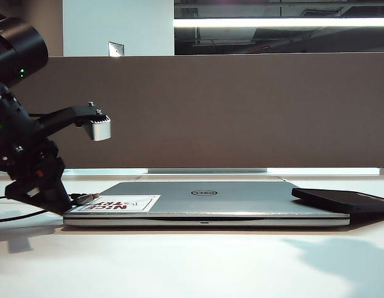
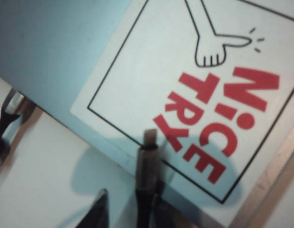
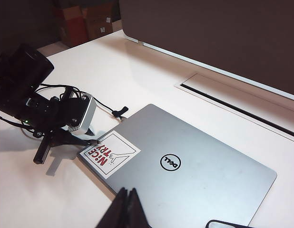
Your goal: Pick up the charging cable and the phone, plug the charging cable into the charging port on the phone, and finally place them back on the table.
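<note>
The long thin black charging cable (image 2: pixel 146 190) is seen in the left wrist view with its small silver-white metallic plug tip extended over the corner of the closed silver Dell laptop (image 1: pixel 242 202), above the white sticker with red lettering (image 2: pixel 204 95). The plug body is flanked closely by the dark jaws of the left gripper (image 2: pixel 137 209); whether it is already clamped cannot be told. In the exterior view the left gripper (image 1: pixel 71 200) is located at the 9 o'clock edge of the laptop, low over the wide white tabletop (image 1: pixel 192 261).

The flat thin black rectangular phone (image 1: pixel 341 200) is laid at the 3 o'clock end of the laptop, its glossy face upward, one end resting on the lid. The charging port cannot be made out.

The right gripper (image 3: pixel 127 209) is held high, out of the exterior view, with its jaws closed together and nothing between them.

A second thin black cord with a black plug (image 3: pixel 119 112) is laid on the tabletop beside the laptop's corner.
</note>
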Robot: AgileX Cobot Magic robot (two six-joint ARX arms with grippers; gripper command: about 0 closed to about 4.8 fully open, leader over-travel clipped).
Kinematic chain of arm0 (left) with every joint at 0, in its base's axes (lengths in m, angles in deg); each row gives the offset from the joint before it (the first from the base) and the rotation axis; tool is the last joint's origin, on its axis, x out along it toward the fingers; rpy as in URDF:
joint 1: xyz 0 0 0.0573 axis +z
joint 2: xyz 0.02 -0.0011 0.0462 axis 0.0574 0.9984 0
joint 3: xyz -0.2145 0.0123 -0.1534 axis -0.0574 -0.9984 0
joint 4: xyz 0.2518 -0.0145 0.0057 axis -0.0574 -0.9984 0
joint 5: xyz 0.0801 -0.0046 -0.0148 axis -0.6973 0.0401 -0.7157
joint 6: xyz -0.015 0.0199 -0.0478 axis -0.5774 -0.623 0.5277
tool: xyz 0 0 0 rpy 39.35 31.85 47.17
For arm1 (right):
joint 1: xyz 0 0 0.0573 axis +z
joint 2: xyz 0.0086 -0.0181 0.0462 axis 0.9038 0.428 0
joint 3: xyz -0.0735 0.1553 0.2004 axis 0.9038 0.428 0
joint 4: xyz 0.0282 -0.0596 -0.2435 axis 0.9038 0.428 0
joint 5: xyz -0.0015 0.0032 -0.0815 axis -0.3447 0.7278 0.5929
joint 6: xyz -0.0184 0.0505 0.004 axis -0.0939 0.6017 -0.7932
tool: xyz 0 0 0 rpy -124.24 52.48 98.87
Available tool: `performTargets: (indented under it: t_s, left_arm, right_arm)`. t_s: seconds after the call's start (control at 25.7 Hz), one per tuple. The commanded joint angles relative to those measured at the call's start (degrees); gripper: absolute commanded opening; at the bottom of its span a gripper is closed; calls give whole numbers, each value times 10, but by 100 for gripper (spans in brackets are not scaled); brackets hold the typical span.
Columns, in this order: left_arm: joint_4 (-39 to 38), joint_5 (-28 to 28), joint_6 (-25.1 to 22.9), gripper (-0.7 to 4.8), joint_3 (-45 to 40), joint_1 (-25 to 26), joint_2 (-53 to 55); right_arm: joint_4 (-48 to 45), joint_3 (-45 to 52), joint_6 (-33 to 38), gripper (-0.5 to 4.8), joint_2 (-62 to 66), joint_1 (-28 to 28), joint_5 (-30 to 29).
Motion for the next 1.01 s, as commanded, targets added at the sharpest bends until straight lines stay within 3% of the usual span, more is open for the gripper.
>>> performTargets:
  t_s: [0.04, 0.12, 0.16, 0.19, 0.7, 0.89, 1.01]
  left_arm:
    - [7, 4, 0, 115, 0, -4, -2]
    - [7, 4, 0, 69, 0, -7, -2]
    - [6, 4, 0, 1, 0, -12, -2]
    - [5, 4, 0, -6, 0, -18, -2]
    - [5, 5, 21, -6, 2, -29, -37]
    - [5, 7, 68, -6, 2, -29, -90]
    - [5, 7, 150, -6, 2, -33, -149]
  right_arm:
    - [-11, -3, 1, -8, 0, -1, -1]
    - [-11, -3, 1, -8, 0, -1, -1]
    - [-11, -3, 1, -8, 0, -1, -1]
    - [-11, -3, 1, -8, 0, -1, -1]
    - [-12, -3, 1, -8, 0, -1, -1]
    - [-21, -3, 4, -8, 0, -1, 6]
    - [-28, -3, 14, -9, 0, -1, 12]
